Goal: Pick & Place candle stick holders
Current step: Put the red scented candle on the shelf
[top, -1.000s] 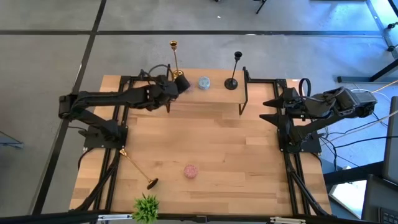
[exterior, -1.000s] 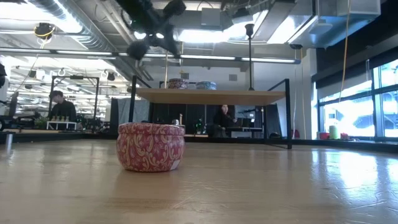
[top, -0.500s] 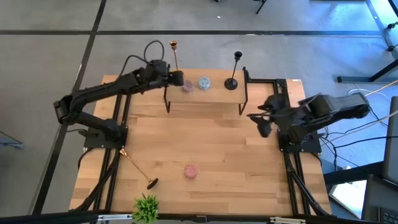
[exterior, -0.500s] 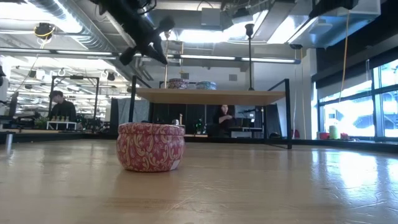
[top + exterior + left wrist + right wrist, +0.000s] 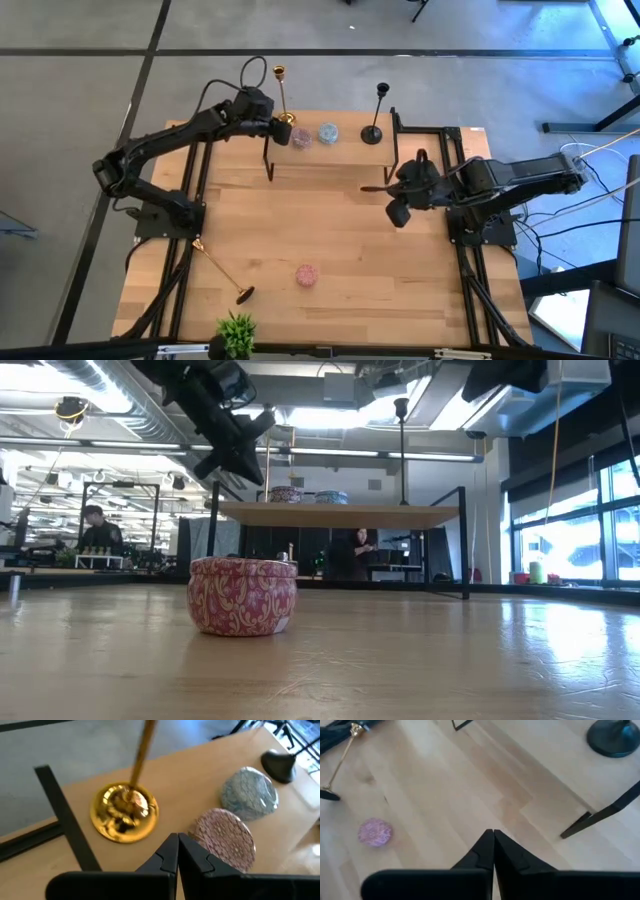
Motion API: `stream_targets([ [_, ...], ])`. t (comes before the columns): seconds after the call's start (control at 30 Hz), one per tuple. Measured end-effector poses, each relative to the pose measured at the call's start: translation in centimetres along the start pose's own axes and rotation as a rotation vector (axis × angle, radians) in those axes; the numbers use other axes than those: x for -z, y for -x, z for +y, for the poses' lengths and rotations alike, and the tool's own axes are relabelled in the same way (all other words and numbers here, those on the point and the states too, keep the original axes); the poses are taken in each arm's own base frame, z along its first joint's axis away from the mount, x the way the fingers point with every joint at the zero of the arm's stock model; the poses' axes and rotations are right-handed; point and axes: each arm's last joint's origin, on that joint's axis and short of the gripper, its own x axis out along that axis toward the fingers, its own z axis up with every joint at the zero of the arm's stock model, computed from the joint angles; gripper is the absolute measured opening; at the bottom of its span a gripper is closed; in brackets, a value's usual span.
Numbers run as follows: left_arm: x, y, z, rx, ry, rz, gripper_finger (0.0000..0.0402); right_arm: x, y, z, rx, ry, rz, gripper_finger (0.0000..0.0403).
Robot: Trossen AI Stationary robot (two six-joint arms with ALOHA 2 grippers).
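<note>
left gripper [image 5: 177, 851]: closed, empty, upper left beside upright shiny gold candle stick holder [image 5: 282, 95] on raised wooden shelf [image 5: 345, 155] | right gripper [image 5: 493, 851]: closed, empty, centre-right over worktop [image 5: 340, 250] | black candle stick holder [image 5: 376, 115]: upright on shelf | second gold holder [image 5: 220, 268]: lying lower left

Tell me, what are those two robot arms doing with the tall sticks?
They are tidying candle stick holders onto a raised shelf. A gold holder and a black holder stand upright on it, beside a pink tin and a blue tin. The left end effector is shut and empty, right by the gold holder's base. The right end effector is shut and empty over the table. Another gold holder lies on its side on the table.
</note>
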Motion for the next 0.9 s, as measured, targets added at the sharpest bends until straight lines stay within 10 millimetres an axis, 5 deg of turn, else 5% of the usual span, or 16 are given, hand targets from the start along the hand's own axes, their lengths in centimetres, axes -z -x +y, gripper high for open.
stream_targets([
  [0.27, 0.0, -0.9, 0.5, 0.029, -0.048, 0.041, 0.0002, -0.3, -0.2, -0.2, 0.025, -0.069, -0.021, 0.0006],
  [0.9, 1.1, -2.1, -1.9, -0.043, -0.22, -0.001, 0.0002, -0.8, -0.9, 0.5, 0.035, -0.155, -0.086, 0.0004],
])
